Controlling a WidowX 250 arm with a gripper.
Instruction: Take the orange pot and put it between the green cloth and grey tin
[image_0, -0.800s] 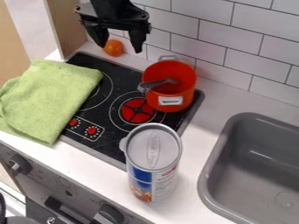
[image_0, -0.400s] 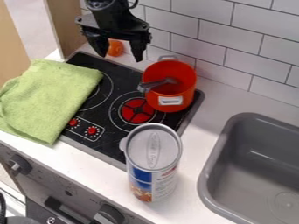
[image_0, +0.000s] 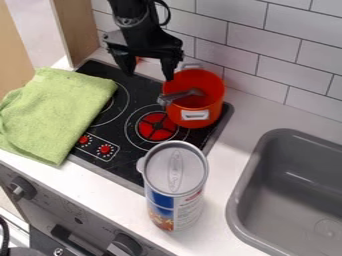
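The gripper (image_0: 149, 76) hangs over the far part of the black cooktop (image_0: 120, 136), its two fingers apart with a gap between them, clamped on nothing; the right-hand finger in view comes near the rim of the orange pot (image_0: 212, 112), though whether they touch I cannot tell; the pot stands upright on the cooktop's far right part, a pale handle facing the near side and another at the back; a grey utensil (image_0: 179, 95) lies in the pot, one end out over its left rim.

The green cloth (image_0: 57, 112) is spread over the cooktop's left side and onto the counter (image_0: 224, 165) beside it; the grey-lidded tin (image_0: 175, 172), with a blue, white and brown side, stands upright at the cooktop's near right corner; two red control knobs (image_0: 105, 149) mark the cooktop's near left part; a red-centred burner (image_0: 157, 126) sits between the tin and the pot.

An orange object (image_0: 138, 59), mostly hidden by the gripper, is just beyond the cooktop's far edge; right of the cooktop, across a strip of counter, is the grey sink (image_0: 294, 182); the white tiled wall (image_0: 280, 67) rises behind.
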